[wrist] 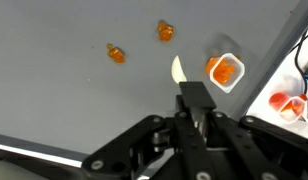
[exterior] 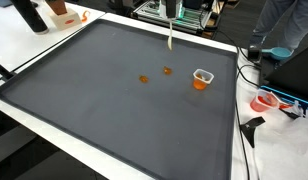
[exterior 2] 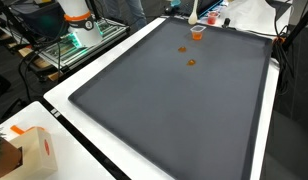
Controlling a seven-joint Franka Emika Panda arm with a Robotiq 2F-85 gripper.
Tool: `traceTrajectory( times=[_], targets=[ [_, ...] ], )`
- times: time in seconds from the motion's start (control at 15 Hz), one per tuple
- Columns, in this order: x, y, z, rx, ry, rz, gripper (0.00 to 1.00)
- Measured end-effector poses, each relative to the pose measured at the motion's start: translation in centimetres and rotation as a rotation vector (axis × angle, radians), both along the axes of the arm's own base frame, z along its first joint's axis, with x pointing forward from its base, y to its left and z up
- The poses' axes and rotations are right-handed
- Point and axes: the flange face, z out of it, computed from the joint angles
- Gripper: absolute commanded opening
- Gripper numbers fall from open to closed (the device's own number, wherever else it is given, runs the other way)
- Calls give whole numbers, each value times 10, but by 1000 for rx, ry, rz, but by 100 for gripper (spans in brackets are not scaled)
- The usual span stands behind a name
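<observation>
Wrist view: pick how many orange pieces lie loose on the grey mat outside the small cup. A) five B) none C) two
C: two orange pieces lie loose on the grey mat, apart from the small cup, while the gripper grips a pale utensil.

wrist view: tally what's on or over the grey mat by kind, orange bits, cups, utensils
loose orange pieces: 2
cup with orange inside: 1
white spoon, in the gripper: 1
total: 4
</observation>
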Motion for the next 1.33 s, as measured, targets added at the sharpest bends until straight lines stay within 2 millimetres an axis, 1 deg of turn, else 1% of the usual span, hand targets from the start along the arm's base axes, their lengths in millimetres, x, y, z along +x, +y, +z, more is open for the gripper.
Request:
traceTrajectory(
  times=[0.07,0.13,0.33,0.6,0.67,0.8,0.87,1.07,1.2,1.33],
  targets=[
    [0,3,4,-7,-1,8,3],
    [0,6,7,-13,-2,17,13],
    [0,11,14,-20,-6,32,13],
    [0,11,15,-21,-6,33,13],
    [0,11,15,-21,-6,33,3],
    [0,12,14,-13,-6,32,3],
    [0,16,13,5,-3,34,3],
    [-2,39,0,110,34,28,3],
    [-3,52,-14,167,58,32,3],
    [-3,59,-30,199,62,37,3]
  ],
)
